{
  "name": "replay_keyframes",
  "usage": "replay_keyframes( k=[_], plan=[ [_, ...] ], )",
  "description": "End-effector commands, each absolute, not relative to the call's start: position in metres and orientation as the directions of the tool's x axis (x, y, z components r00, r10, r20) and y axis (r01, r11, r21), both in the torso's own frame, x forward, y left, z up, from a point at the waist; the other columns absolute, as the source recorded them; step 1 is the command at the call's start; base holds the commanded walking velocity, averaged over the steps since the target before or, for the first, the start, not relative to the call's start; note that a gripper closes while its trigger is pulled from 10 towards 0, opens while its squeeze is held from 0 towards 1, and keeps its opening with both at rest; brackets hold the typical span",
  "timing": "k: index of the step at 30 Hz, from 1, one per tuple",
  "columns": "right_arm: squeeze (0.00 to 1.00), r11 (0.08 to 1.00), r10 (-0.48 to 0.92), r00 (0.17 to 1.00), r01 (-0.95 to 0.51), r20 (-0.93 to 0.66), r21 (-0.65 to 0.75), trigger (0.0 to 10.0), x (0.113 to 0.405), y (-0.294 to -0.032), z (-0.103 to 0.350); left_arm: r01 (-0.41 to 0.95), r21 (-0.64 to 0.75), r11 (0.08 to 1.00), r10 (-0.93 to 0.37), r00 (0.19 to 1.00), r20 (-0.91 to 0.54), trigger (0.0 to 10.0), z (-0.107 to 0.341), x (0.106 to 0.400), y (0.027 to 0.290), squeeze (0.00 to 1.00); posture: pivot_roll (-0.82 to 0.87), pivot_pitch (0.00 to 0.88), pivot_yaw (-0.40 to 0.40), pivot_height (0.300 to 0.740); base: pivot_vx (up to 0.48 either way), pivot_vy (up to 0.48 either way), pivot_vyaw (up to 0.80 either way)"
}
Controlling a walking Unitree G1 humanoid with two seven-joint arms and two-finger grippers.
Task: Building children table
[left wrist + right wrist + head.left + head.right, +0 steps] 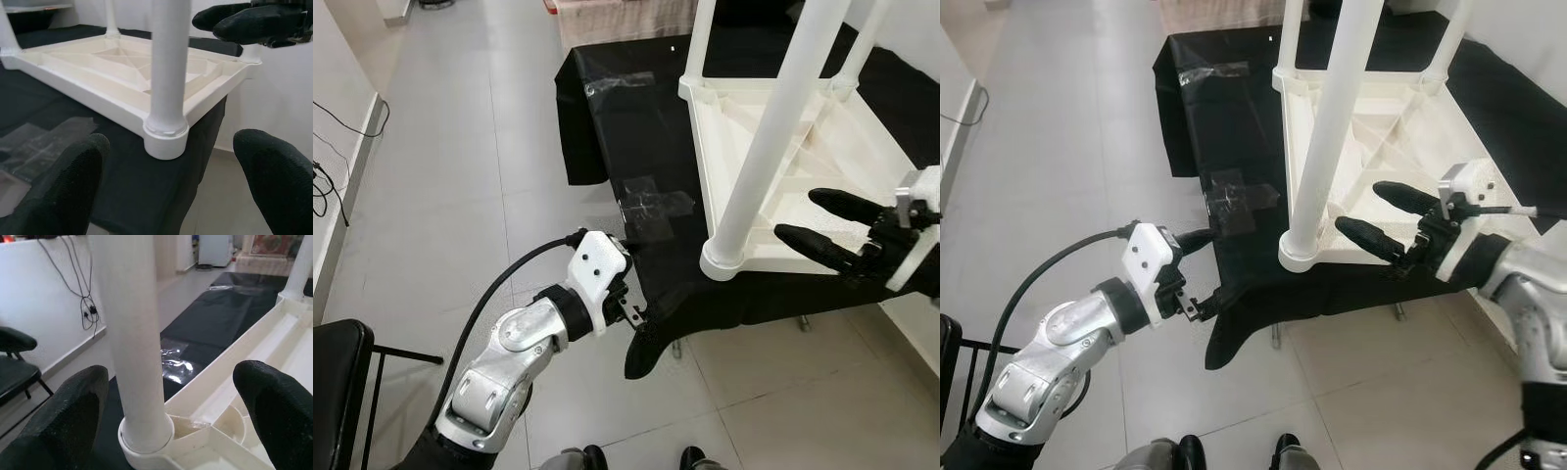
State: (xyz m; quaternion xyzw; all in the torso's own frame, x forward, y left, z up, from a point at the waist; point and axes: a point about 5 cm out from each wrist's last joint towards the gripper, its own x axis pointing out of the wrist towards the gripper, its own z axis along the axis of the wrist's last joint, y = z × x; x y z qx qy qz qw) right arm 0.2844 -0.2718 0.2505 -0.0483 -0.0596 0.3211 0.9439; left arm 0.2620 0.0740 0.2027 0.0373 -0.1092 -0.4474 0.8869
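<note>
A white moulded-plastic children's table [773, 186] is seen lying upside down on a worktop draped in black cloth [617, 117], its ribbed underside turned up and its round tubular legs standing upright, long axes vertical. The nearest white leg [773, 127] is seated in a round socket at the table's near corner, which sits close to the cloth-covered front edge of the worktop. The plastic is smooth and slightly glossy, with diagonal stiffening ribs crossing the tabletop's underside. Patches of clear tape [651, 201] are seen stuck to the cloth beside the table.

The right gripper [1386, 220] is held just beside the nearest leg, over the table's underside, its two black fingers [1371, 238] spread wide and holding nothing. The left gripper [171, 191] is held off the worktop's front edge, aimed at the same corner, its fingers likewise wide apart and empty. Grey floor tiles [460, 147] surround the worktop, and a black chair seat [337, 372] stands at the robot's left.
</note>
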Motion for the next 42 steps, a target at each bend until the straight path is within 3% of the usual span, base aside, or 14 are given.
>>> replay_keyframes(
  k=[1,7,12,17,20,22,29,35,39,42],
  plan=[
    [0.00,0.805,0.594,0.798,-0.586,0.106,-0.093,10.0,0.286,-0.258,0.245,0.787,0.130,0.603,-0.796,0.583,0.161,10.0,0.200,0.256,0.076,0.00,0.03,0.211,0.015,0.740,0.000,-0.465,0.00],
    [0.00,0.802,0.595,0.791,-0.597,0.145,-0.030,10.0,0.288,-0.240,0.239,0.779,0.109,0.617,-0.785,0.600,0.155,10.0,0.195,0.253,0.080,0.00,0.04,0.203,0.016,0.740,0.000,-0.465,0.00],
    [0.00,0.718,0.681,0.709,-0.696,0.184,0.025,10.0,0.280,-0.211,0.234,0.765,0.064,0.641,-0.765,0.629,0.139,10.0,0.186,0.244,0.083,0.00,0.04,0.198,0.015,0.740,0.000,-0.464,0.00],
    [0.00,0.707,0.695,0.701,-0.706,0.161,0.022,10.0,0.279,-0.197,0.228,0.729,0.023,0.684,-0.726,0.678,0.111,10.0,0.176,0.239,0.083,0.00,0.04,0.191,0.014,0.740,0.000,-0.093,0.00],
    [0.00,0.711,0.697,0.705,-0.703,0.132,0.003,10.0,0.279,-0.193,0.225,0.722,0.014,0.692,-0.719,0.688,0.099,10.0,0.173,0.237,0.084,0.00,0.04,0.190,0.014,0.740,0.000,0.000,0.00],
    [0.00,0.742,0.666,0.746,-0.661,0.004,-0.112,10.0,0.286,-0.184,0.210,0.703,0.021,0.711,-0.703,0.709,0.060,10.0,0.165,0.230,0.087,0.00,0.04,0.191,0.013,0.740,0.000,0.000,0.00],
    [0.00,0.736,0.618,0.772,-0.635,-0.150,-0.235,10.0,0.296,-0.178,0.194,0.654,0.031,0.756,-0.654,0.756,0.006,10.0,0.152,0.223,0.093,0.00,0.05,0.191,0.011,0.740,0.000,0.000,0.00],
    [0.00,0.712,0.501,0.805,-0.592,-0.319,-0.377,10.0,0.326,-0.188,0.190,0.444,0.126,0.887,-0.444,0.895,-0.029,10.0,0.141,0.221,0.110,0.00,0.06,0.191,0.001,0.740,0.000,0.000,0.00],
    [0.00,0.709,0.455,0.825,-0.563,-0.336,-0.425,10.0,0.339,-0.198,0.198,0.404,0.149,0.902,-0.405,0.914,-0.031,10.0,0.139,0.219,0.112,0.00,0.07,0.192,-0.005,0.740,0.000,0.000,0.00],
    [0.00,0.678,0.495,0.789,-0.613,-0.364,-0.407,10.0,0.343,-0.205,0.206,0.391,0.210,0.896,-0.392,0.919,-0.039,10.0,0.137,0.216,0.112,0.00,0.08,0.193,-0.013,0.740,0.000,0.000,0.00]
  ],
)
